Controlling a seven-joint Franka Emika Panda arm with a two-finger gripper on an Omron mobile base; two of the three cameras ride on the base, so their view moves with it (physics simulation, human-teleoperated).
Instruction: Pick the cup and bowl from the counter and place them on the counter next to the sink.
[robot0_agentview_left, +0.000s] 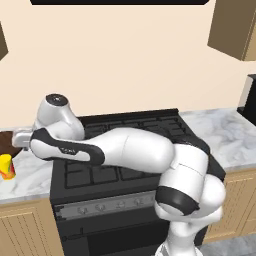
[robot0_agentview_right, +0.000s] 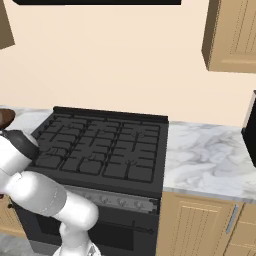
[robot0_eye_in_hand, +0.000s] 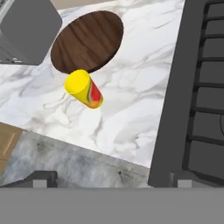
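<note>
In the hand view the yellow cup (robot0_eye_in_hand: 84, 89) with its red-orange splash stands on the white marble counter (robot0_eye_in_hand: 131, 109), touching the near rim of the wide dark brown bowl (robot0_eye_in_hand: 87, 41). My gripper (robot0_eye_in_hand: 113, 181) hangs above the counter, open, its fingertips (robot0_eye_in_hand: 43, 178) far apart and nothing between them; the cup lies ahead of it and a little left. In the left base view the cup (robot0_agentview_left: 6, 166) stands at the far left edge with the bowl (robot0_agentview_left: 5, 140) behind it, just beyond my hand. A sliver of the bowl (robot0_agentview_right: 6, 117) shows in the right base view.
The black stove top (robot0_agentview_left: 125, 145) with its grates borders the counter on the cup's right, also seen as the stove (robot0_eye_in_hand: 197, 87). A dark grey corner of a boxy appliance lies beside the bowl. More marble counter (robot0_agentview_right: 210, 155) stretches right of the stove.
</note>
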